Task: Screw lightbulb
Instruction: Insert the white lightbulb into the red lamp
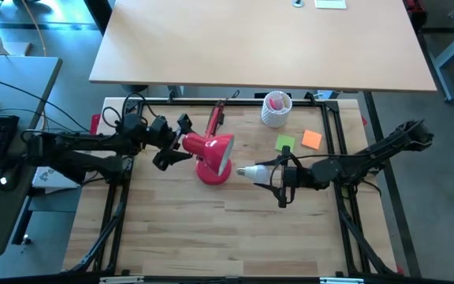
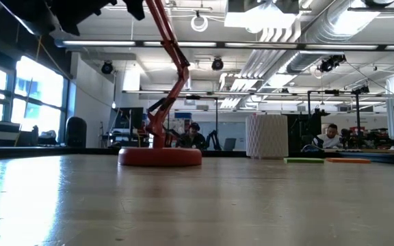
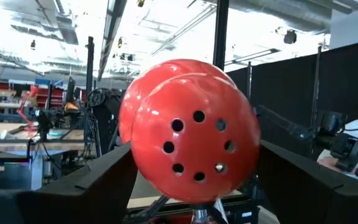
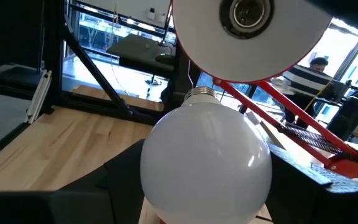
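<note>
Lightbulb (image 4: 207, 158) clamped in right gripper (image 1: 260, 172), just beside lamp shade (image 1: 215, 156); left gripper (image 1: 178, 139) is open around shade.

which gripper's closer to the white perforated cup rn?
Right. The right gripper, holding the lightbulb at the red lamp shade, sits just below the cup; the left gripper is across the lamp.

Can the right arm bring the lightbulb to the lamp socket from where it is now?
Probably yes. The right gripper holds the lightbulb with its screw base pointing at the open socket inside the lamp shade, which the left gripper is open around. Nothing shows between them.
</note>
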Controlling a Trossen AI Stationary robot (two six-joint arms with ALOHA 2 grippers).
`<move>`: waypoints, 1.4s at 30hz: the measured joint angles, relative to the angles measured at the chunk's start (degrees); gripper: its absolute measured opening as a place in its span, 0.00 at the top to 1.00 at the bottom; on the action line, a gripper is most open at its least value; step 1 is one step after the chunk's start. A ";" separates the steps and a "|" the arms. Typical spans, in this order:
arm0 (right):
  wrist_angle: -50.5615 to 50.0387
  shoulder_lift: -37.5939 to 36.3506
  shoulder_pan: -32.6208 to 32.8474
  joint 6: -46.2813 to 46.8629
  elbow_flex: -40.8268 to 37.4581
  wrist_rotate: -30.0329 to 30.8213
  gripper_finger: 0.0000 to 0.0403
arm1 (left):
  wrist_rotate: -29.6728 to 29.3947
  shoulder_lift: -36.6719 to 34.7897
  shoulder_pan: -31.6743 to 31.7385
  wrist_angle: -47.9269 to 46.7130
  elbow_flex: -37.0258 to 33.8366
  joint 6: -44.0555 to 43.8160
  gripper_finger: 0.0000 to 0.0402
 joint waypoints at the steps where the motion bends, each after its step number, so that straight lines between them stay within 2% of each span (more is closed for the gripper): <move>1: -0.48 0.00 0.00 -0.01 0.02 -0.06 0.37 | -0.01 0.40 -0.03 -0.08 0.31 -0.01 0.24; 8: -2.90 0.00 0.02 -0.11 0.02 -0.12 0.37 | -2.32 1.04 -0.39 -0.99 1.57 1.93 0.24; 11: -3.52 0.00 0.00 0.06 0.02 -0.14 0.37 | -4.16 1.02 -1.05 -4.86 1.57 4.89 0.28; 16: -3.79 0.00 0.07 0.06 0.02 -0.17 0.37 | -9.21 1.81 -3.44 -9.62 1.60 8.82 0.43; 25: -3.80 0.00 0.07 0.10 0.02 -0.30 0.37 | -9.59 8.01 -6.95 -9.34 1.51 11.25 0.76; 29: -3.84 0.00 0.15 0.17 0.02 -0.29 0.37 | -9.99 10.12 -7.59 -9.66 0.38 11.00 0.85; 33: -4.24 0.00 0.15 0.09 0.02 -0.27 0.37 | -10.55 9.59 -6.79 -9.15 -1.61 7.94 0.81; 42: -3.95 0.00 0.15 0.07 0.02 -0.25 0.37 | -9.48 0.64 -3.62 -9.47 -7.38 1.21 0.55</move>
